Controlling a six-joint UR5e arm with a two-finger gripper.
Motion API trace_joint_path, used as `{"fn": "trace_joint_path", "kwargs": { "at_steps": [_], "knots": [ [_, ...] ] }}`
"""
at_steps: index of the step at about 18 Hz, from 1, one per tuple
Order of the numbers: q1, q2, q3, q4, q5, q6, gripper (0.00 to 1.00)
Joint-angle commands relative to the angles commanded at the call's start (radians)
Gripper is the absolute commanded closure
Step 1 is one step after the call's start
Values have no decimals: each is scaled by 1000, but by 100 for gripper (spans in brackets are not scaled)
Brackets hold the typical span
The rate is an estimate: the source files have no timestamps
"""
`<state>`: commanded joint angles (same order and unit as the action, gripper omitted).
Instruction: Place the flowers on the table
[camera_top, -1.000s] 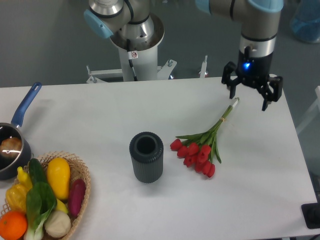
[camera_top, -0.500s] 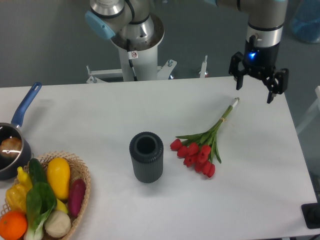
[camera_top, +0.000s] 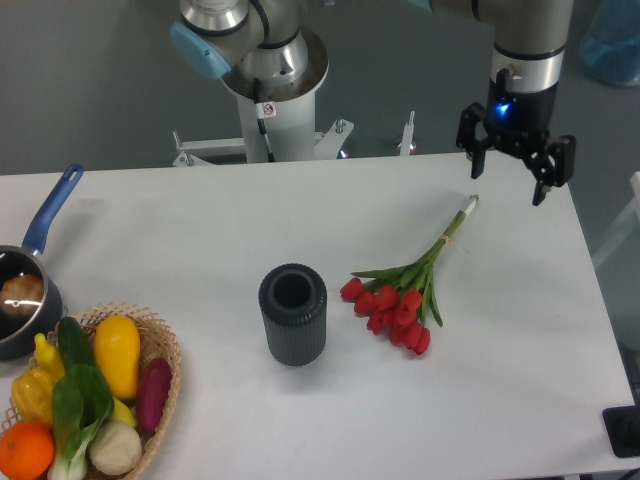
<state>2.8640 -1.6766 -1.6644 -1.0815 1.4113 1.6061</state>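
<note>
Red flowers on table, no readable writing

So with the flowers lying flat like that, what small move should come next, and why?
Probably just keep the gripper clear. The flowers lie flat on the table beside the vase, and the open jaws hold nothing, so the placing looks done.

basket cut off below, arm cropped above

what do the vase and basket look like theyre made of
Vase: dark grey, matte, finely ribbed sides, probably plastic or rubber; hard to say which. Basket: tan woven strands around the rim, likely wicker or rattan.
</note>
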Motion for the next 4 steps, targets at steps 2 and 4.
{"fn": "trace_joint_path", "kwargs": {
  "at_steps": [2, 4],
  "knots": [
    [-5, 2, 2, 0, 0, 0, 0],
    [-2, 2, 0, 0, 0, 0, 0]
  ]
}}
